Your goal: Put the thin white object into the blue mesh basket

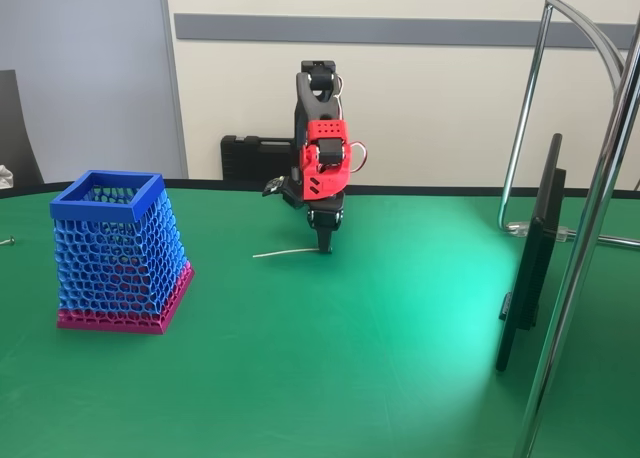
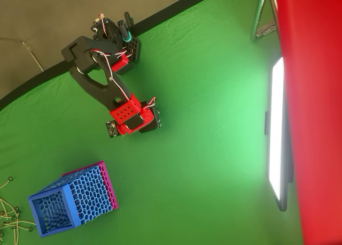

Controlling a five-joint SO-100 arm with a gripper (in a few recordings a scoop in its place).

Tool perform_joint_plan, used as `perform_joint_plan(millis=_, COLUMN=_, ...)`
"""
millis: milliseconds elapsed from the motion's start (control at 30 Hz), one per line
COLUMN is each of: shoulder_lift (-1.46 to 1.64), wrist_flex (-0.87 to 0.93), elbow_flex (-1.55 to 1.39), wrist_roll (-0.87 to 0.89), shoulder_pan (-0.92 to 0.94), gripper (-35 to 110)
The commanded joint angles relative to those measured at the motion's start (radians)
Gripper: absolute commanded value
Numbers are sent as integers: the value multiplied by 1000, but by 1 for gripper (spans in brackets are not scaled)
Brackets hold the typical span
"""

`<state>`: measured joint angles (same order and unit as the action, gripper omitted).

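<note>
At the near left of the fixed view, you've got the blue mesh basket (image 1: 112, 253) standing upright on the green tabletop (image 1: 380, 368), blue square rim on top, magenta base flat on the cloth. From the middle of that picture it sits at about nine o'clock.

Move farther back and there it is: the thin white object (image 1: 283, 251), lying on the tabletop, well apart from the basket and at roughly three o'clock from it. Its right end runs in under the tip of your end effector (image 1: 324, 244), which points straight down and meets the cloth right there. The fingers look drawn close together at that end of the stick, but whether they truly pinch it or merely touch it, you cannot tell from here.

In the overhead view the end effector (image 2: 152, 121) is hidden under the red and black wrist, so its jaws stay unreadable, and the basket (image 2: 72, 199) lies at about seven o'clock from it.

To your right in the fixed view, a dark monitor (image 1: 530, 258) stands edge-on beside chrome stand poles (image 1: 585, 228), at three o'clock from the arm.
</note>
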<state>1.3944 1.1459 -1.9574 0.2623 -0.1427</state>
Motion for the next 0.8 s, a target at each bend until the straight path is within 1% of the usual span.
perform_joint_plan(millis=0, shoulder_lift=0, wrist_flex=6, elbow_flex=34, wrist_roll=-8, shoulder_pan=12, gripper=8)
perform_joint_plan(millis=300, shoulder_lift=-5, wrist_flex=5, elbow_flex=46, wrist_roll=-28, shoulder_pan=20, gripper=3)
perform_joint_plan(millis=633, shoulder_lift=121, wrist_flex=5, elbow_flex=202, wrist_roll=-158, shoulder_pan=25, gripper=1)
perform_joint_plan(millis=767, shoulder_lift=202, wrist_flex=-81, elbow_flex=267, wrist_roll=-199, shoulder_pan=32, gripper=1)
